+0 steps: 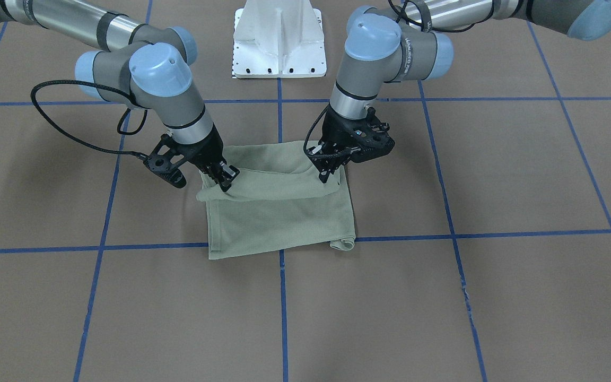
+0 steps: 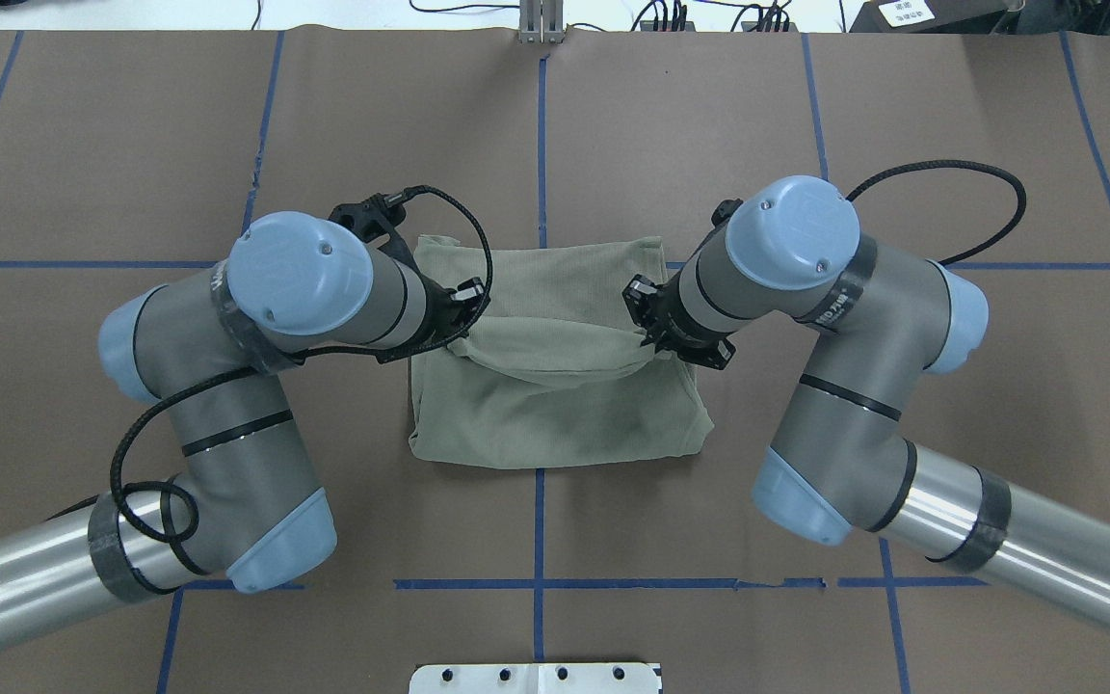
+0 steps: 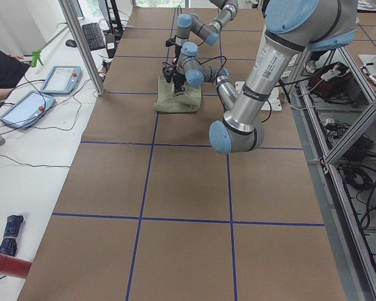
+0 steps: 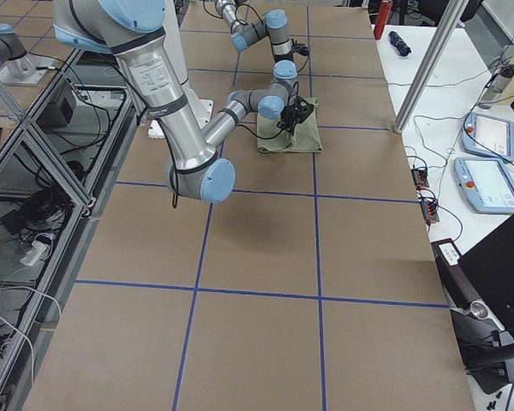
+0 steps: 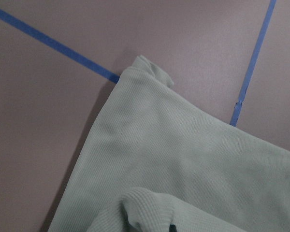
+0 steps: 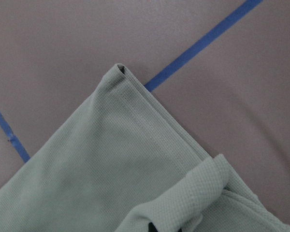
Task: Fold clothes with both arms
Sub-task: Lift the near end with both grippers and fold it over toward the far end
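Now the jaws of the left gripper [image 1: 328,174] are squeezing tight on a fold of the green shirt [image 1: 279,220] — no gap is showing between them. The jaws of the right gripper [image 1: 226,179] are doing the same at the other end of that fold. The fold is hanging between the two grippers like a soft band. It is sitting a little above the rest of the shirt and drooping in the middle. In each wrist view a rolled-up bit of cloth is sitting right at the bottom edge, with dark fingertips peeking out under it.

Under the band, the rest of the shirt is lying flat on the brown table [image 1: 443,307] in a neat square shape, already folded over. It is sitting near the middle of the table, in front of the white base [image 1: 279,40]. Its edge away from the robot is lying over a line of blue tape [image 1: 496,234] — another tape line is running under its middle. One small corner is poking out on the left gripper's side.

The left arm [image 2: 256,424] and the right arm [image 2: 844,405] are bending down over the shirt, one at each side.
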Available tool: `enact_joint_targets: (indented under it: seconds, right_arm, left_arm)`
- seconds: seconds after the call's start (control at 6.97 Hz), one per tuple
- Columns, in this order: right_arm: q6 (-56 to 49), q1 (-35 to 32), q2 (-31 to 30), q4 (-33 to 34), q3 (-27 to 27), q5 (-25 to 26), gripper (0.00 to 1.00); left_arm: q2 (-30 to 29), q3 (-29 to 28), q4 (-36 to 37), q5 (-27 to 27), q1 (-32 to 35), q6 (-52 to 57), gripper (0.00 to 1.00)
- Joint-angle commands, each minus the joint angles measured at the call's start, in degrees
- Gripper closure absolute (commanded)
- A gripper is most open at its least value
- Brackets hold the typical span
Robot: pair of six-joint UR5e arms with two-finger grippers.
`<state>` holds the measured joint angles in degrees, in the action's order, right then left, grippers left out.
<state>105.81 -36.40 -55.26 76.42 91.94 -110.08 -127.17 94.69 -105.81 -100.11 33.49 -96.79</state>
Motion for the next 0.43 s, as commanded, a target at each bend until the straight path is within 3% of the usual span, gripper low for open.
enact_joint_targets:
  seconds: [0.0, 0.29]
  right_arm:
    - [-0.42, -2.18, 2.61, -2.83, -6.31, -0.23, 0.01]
    - [-5.4, -5.95, 5.41, -7.15, -14.39, -2.14, 0.0]
  left_arm:
    - [-2.72, -7.99, -3.68, 0.09, 2.8, 2.64, 0.04]
    - [-3.08, -12.4, -3.97, -1.57, 9.72, 12.19, 0.0]
